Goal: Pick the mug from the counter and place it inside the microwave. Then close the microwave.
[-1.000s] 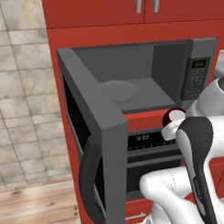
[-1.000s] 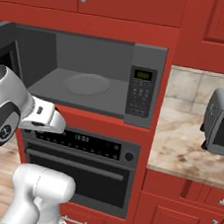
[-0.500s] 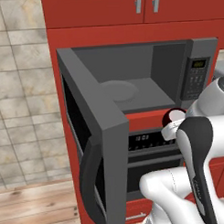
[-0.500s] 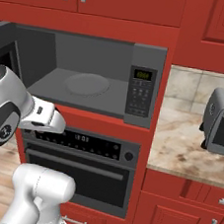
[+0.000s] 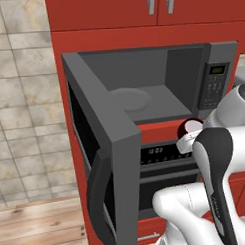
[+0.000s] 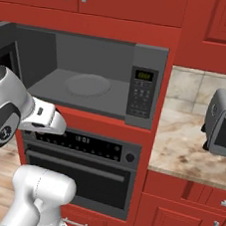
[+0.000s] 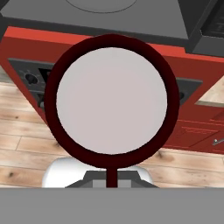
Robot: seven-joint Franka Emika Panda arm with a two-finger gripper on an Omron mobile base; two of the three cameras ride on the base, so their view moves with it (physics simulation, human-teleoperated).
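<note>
The gripper (image 7: 112, 181) is clamped on the mug (image 7: 112, 98) (rim up, so nothing would spill), held just below and in front of the microwave (image 5: 158, 83), whose door (image 5: 103, 160) hangs wide open, ready for loading

Matt grey microwave (image 5: 143, 88), marbled stone counter (image 6: 191, 144), plank wood floor (image 7: 26, 148).

maroon mug (image 7: 112, 100) white inside, grey microwave (image 5: 158, 83)
</note>
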